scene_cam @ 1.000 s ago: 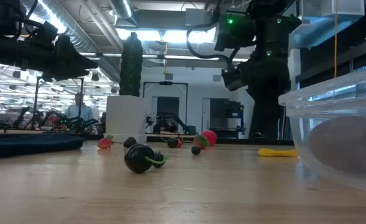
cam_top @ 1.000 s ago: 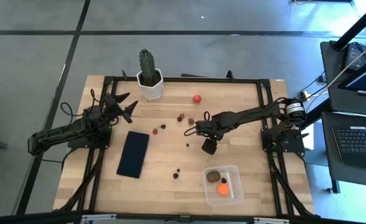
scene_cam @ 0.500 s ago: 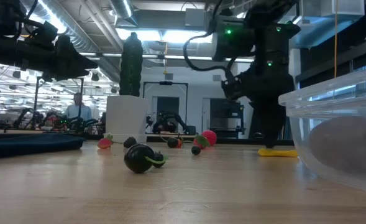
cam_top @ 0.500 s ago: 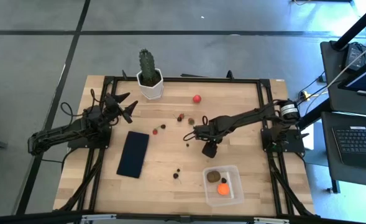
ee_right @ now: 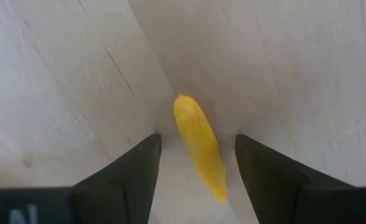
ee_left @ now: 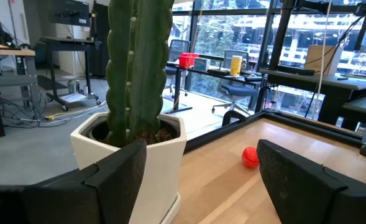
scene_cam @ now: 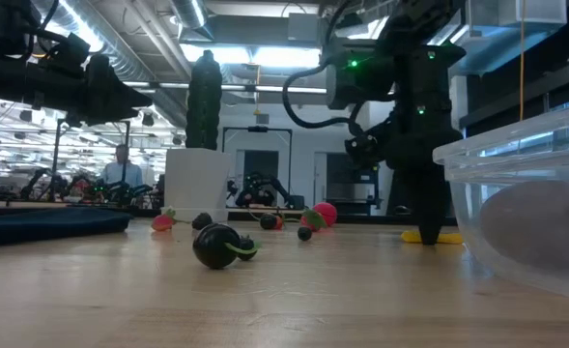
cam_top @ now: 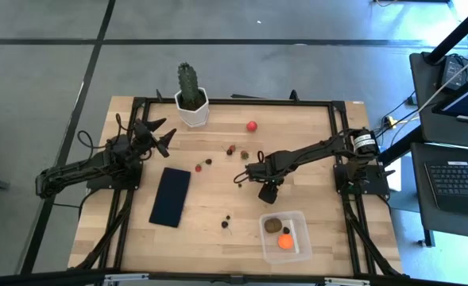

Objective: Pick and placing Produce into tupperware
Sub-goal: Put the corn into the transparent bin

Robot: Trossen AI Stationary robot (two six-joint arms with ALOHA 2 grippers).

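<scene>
A thin yellow piece of produce lies flat on the wooden table, also seen in the low view. My right gripper points down over it, open, one finger on each side and clear of it; in the high view the gripper hides the piece. The clear tupperware near the front edge holds an orange ball and a brown piece. A red ball and small dark bits lie loose on the table. My left gripper waits open at the far left.
A green cactus in a white pot stands at the far edge, close before my left gripper. A flat dark navy rectangle lies left of centre. Small red and dark bits are scattered mid-table. A black frame borders the table.
My right gripper has come down toward the table until its fingertips stand at the level of the yellow piece, one on each side. The piece has stayed where it lay.
</scene>
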